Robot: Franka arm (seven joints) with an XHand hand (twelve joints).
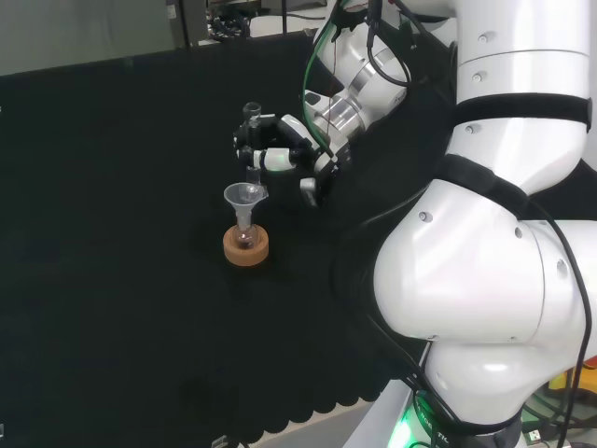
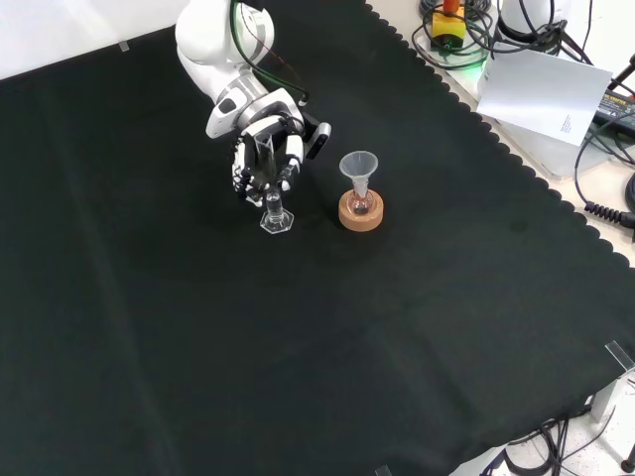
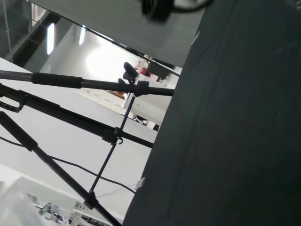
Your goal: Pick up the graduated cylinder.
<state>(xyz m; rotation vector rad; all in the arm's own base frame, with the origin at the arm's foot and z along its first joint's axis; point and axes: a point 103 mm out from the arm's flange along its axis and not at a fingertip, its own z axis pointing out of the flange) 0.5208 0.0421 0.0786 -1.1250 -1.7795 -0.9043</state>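
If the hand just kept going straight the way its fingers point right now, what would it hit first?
In the front view the hand points mostly sideways and only slightly down at the cloth, its fingers curled round the graduated cylinder. Going straight on, the cylinder's base would probably meet the black cloth first. The flask with its funnel stands off to the side.

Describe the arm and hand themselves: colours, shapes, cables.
The arm is glossy white, built of rounded bulbous links with dark bands at the joints and a silvery metal collar at the wrist. Black and green cables loop along it toward the wrist. The hand is black and white, with jointed fingers in white segments on a black frame.
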